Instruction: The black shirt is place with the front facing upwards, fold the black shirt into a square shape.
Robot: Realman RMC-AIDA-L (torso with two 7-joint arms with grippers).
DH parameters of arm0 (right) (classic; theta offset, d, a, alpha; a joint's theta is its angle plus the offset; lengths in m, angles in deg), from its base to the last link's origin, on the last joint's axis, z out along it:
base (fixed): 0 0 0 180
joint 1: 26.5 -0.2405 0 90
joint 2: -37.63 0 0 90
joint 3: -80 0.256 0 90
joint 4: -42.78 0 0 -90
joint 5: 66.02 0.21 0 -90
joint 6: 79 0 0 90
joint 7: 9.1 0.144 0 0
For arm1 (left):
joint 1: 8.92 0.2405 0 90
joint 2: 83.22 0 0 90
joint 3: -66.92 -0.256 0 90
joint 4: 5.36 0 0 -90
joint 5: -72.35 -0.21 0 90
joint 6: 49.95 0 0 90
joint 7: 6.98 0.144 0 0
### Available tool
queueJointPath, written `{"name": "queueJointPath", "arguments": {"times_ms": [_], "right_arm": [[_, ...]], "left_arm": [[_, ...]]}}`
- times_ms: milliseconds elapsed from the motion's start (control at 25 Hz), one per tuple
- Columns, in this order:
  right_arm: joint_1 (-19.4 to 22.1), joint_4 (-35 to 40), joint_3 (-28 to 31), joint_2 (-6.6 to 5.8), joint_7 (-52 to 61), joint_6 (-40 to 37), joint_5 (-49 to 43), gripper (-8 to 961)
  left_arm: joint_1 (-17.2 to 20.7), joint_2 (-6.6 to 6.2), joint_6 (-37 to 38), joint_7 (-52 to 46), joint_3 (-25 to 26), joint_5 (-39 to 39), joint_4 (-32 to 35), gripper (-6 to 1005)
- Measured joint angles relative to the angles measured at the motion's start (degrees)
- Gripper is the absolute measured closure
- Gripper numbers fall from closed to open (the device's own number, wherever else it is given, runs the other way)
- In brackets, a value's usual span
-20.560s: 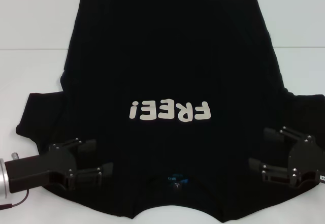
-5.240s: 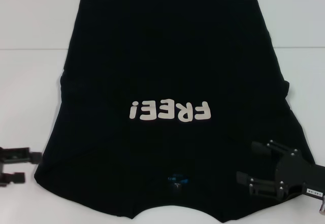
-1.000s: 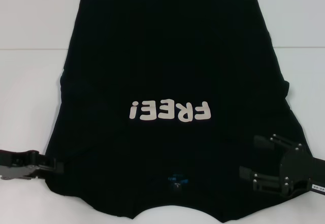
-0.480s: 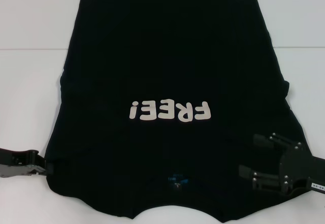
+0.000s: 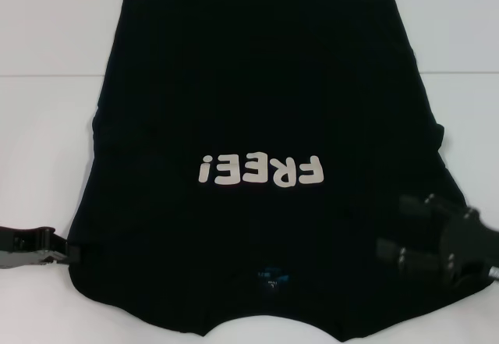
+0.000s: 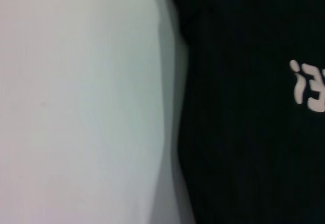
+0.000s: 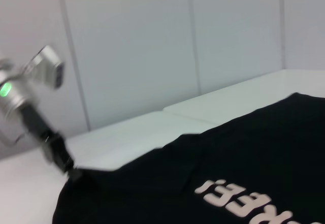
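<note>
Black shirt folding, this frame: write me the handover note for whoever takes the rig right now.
Left tool: low at the black shirt's left edge near the robot, tips nearly closed, pinching the fabric.
Right tool: over the shirt's near right corner, fingers apart, holding nothing.
Shirt: flat on the white table, front up, white lettering showing, blue neck label toward the robot, hem at the far side.
Done: both sleeves appear tucked in, so the outline is roughly a trapezoid.
Left: grip the near edge and fold lengthwise into a square.
</note>
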Motion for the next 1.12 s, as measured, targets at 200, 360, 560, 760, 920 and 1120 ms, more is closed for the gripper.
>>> {"name": "queueJointPath", "arguments": {"times_ms": [200, 360, 560, 760, 920, 1120], "right_arm": [[0.47, 12.82, 0.15, -0.67, 23.22, -1.98, -1.45, 41], [-1.69, 24.27, -0.25, -3.04, 49.35, -3.64, -9.79, 42], [-9.56, 33.07, 0.87, -5.36, 74.47, -11.0, -29.74, 44], [-16.73, 35.65, 2.31, -5.09, 82.51, -17.62, -49.51, 45], [-18.49, 34.68, 1.99, -4.5, 83.2, -17.61, -55.5, 86], [-17.71, 31.21, 2.14, -4.39, 83.13, -15.46, -56.43, 164]], "left_arm": [[0.02, -0.52, 1.02, 2.94, 3.48, 2.13, -1.98, 931], [0.19, -1.54, 1.66, 4.63, 5.4, 3.58, -3.95, 946], [0.42, -2.33, 2.64, 7.23, 7.82, 3.7, -5.22, 947], [0.91, -2.48, 3.44, 8.37, 8.58, 3.83, -5.23, 948], [1.23, -2.5, 3.59, 8.96, 8.61, 5.03, -5.27, 949], [1.34, -2.5, 3.64, 9.23, 8.64, 5.66, -5.33, 949]]}}
